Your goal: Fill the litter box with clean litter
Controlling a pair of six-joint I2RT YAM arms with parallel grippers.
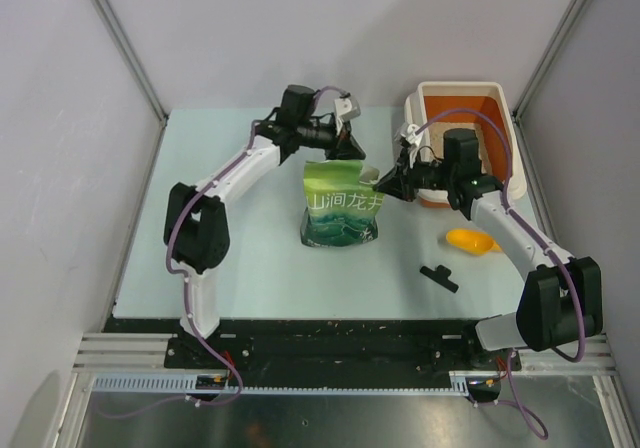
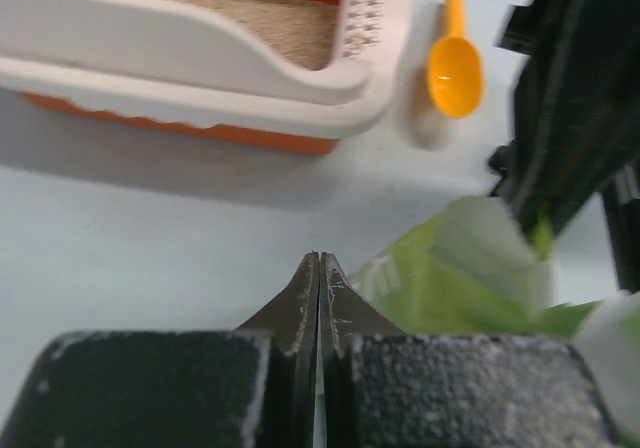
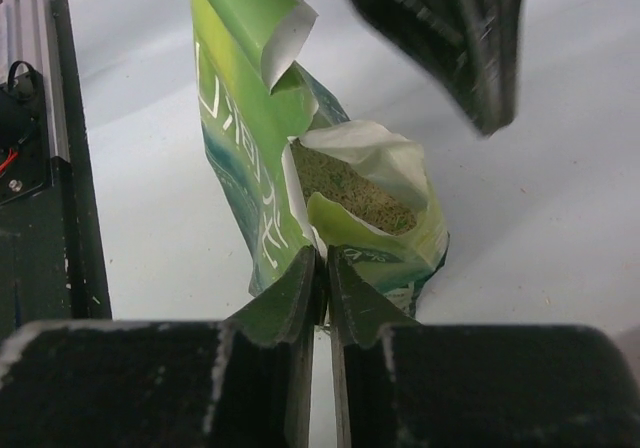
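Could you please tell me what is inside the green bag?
Through its torn-open top, the green bag shows sandy granules. How deep they go cannot be seen; the printed walls cover everything below.

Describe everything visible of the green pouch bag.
The green printed glossy pouch bag stands upright mid-table, with white characters on its front. Its top is torn open, the flaps curling and white-lined, and fine tan granules show inside. The fingers of the right gripper pinch its top edge. Its base rests on the pale table.
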